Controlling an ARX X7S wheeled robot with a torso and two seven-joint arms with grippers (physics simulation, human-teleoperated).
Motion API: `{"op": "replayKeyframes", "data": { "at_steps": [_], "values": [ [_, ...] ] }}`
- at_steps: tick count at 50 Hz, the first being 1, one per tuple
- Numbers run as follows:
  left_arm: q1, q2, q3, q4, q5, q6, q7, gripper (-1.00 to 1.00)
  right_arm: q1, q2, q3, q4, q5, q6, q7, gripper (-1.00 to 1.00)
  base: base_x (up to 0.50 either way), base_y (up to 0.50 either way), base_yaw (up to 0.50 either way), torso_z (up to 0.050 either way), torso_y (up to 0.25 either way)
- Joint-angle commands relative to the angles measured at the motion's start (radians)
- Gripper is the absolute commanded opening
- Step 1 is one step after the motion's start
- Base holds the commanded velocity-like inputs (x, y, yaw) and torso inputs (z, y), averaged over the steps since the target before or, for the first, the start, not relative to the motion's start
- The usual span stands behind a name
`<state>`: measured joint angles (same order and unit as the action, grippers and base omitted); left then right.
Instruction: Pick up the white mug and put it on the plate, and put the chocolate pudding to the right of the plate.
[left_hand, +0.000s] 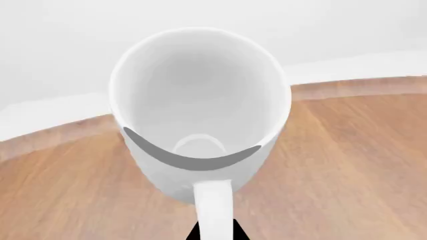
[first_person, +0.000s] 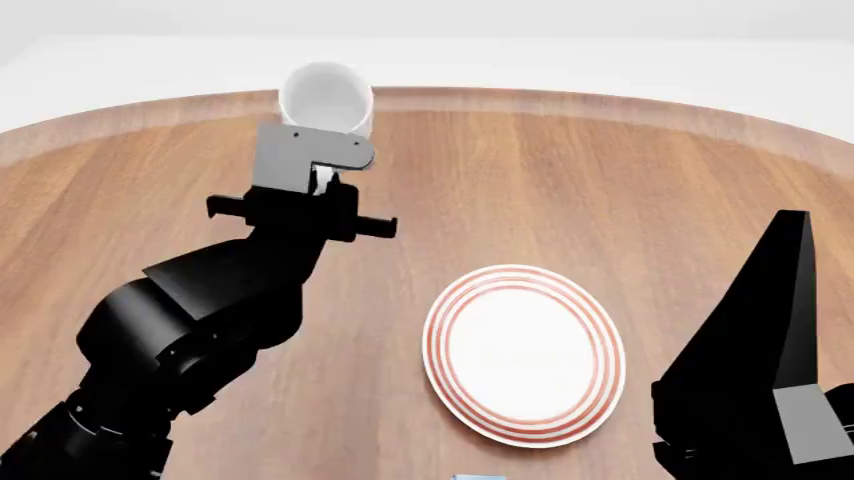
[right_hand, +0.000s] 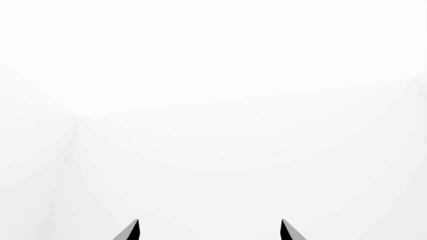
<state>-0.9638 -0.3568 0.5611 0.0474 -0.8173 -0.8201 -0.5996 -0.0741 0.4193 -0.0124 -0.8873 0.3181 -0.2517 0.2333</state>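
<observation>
The white mug (first_person: 327, 97) is held over the far left of the wooden table, tipped so that its mouth faces the head camera. My left gripper (first_person: 324, 180) is shut on the mug's loop handle. In the left wrist view the mug (left_hand: 200, 100) fills the frame, and the handle runs down between the dark fingertips of the left gripper (left_hand: 215, 231). The plate (first_person: 525, 355), white with red rings, lies empty near the front middle. My right gripper (right_hand: 209, 231) is open and empty, facing only white background. A light blue sliver (first_person: 478, 477) at the front edge may be the chocolate pudding.
The round wooden table (first_person: 561, 180) curves to its far edge just behind the mug, with white floor beyond. My right arm (first_person: 754, 370) rises at the front right, beside the plate. My left arm (first_person: 200, 320) reaches across the left side of the table.
</observation>
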Motion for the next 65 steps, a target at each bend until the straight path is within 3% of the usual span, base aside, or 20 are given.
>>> {"op": "replayKeyframes", "data": {
  "at_steps": [1,15,23,28,49,65],
  "values": [
    [-0.192,-0.021,0.117,0.068,-0.063,-0.181,0.29,-1.0,0.003,-0.013,0.021,-0.004,-0.017,0.004,-0.014,1.0,0.0,0.0,0.0,0.0,0.0],
    [-0.287,0.097,0.023,-0.16,-0.272,-0.256,0.452,-1.0,0.001,-0.012,0.012,-0.005,-0.023,0.002,-0.01,1.0,0.0,0.0,0.0,0.0,0.0],
    [-0.243,0.206,-0.063,-0.296,-0.387,-0.258,0.402,-1.0,0.0,-0.012,0.008,0.001,-0.022,-0.003,-0.008,1.0,0.0,0.0,0.0,0.0,0.0],
    [-0.231,0.253,-0.067,-0.403,-0.381,-0.226,0.392,-1.0,0.0,-0.01,0.009,0.004,-0.017,-0.005,-0.006,1.0,0.0,0.0,0.0,0.0,0.0],
    [-0.134,0.312,0.109,-0.434,-0.285,-0.159,0.425,-1.0,-0.005,-0.005,0.008,0.015,-0.013,-0.019,-0.003,1.0,0.0,0.0,0.0,0.0,0.0],
    [-0.146,0.337,0.24,-0.516,-0.213,-0.113,0.464,-1.0,-0.009,-0.001,0.009,0.021,-0.007,-0.028,0.002,1.0,0.0,0.0,0.0,0.0,0.0]
  ]
}}
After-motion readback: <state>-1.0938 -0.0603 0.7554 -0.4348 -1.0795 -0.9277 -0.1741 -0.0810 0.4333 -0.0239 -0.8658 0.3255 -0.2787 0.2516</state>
